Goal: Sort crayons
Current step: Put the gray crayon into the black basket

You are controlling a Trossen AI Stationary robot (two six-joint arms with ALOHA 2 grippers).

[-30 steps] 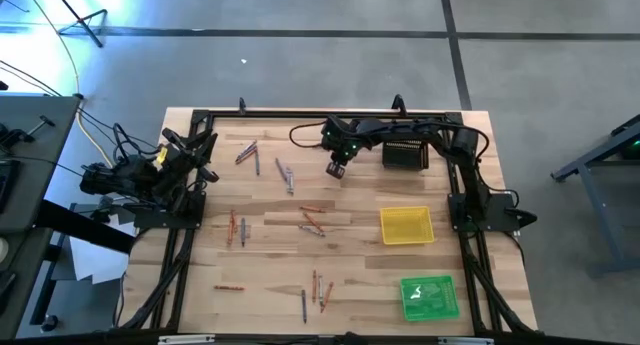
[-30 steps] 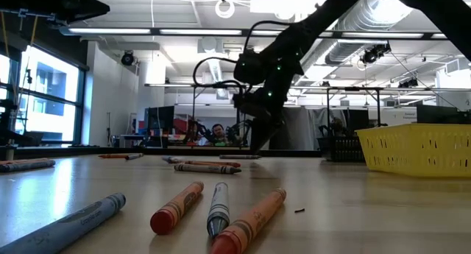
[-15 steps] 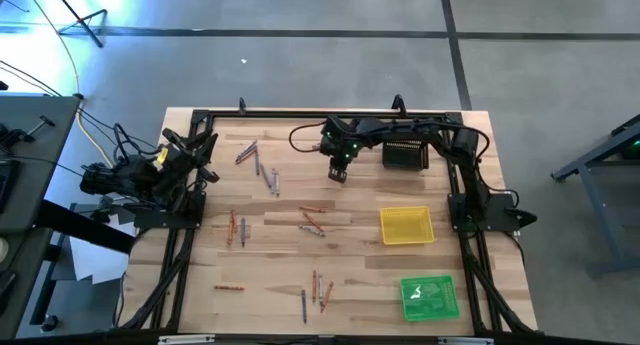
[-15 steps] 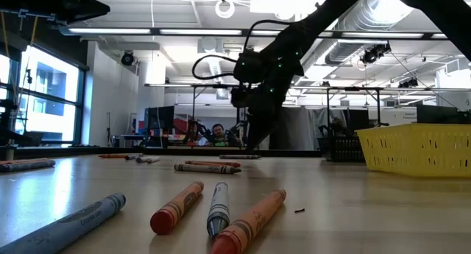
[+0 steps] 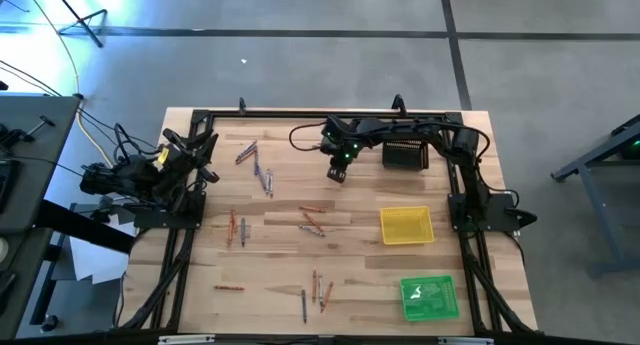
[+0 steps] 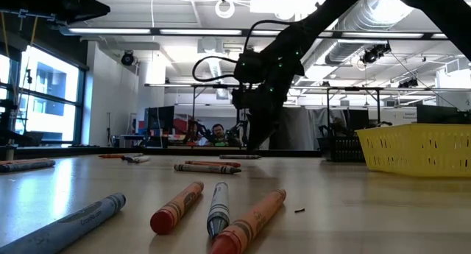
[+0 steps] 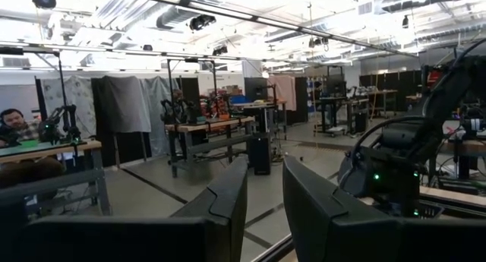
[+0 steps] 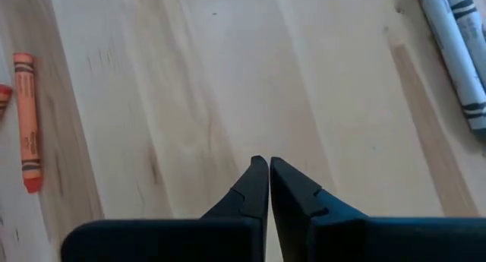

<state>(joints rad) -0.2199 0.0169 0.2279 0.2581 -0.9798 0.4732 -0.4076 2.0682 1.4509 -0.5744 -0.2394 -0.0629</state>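
Crayons [image 5: 263, 177] beside right tool [image 5: 337, 174]

Right arm [image 5: 440, 145] reaches from its base at the table's right edge across the far part of the table toward the middle, wrist bent downward. Right gripper [image 5: 337, 172] points at the tabletop, hanging just above it; its two dark fingers [image 8: 254, 190] stand together at the tips and hold nothing. In the low view it [image 6: 254, 142] descends from above. Left arm [image 5: 140, 180] lies folded at the table's left edge. Left gripper [image 5: 205, 157] faces level across the table, its fingers [image 7: 228, 201] parted by a narrow gap, empty.
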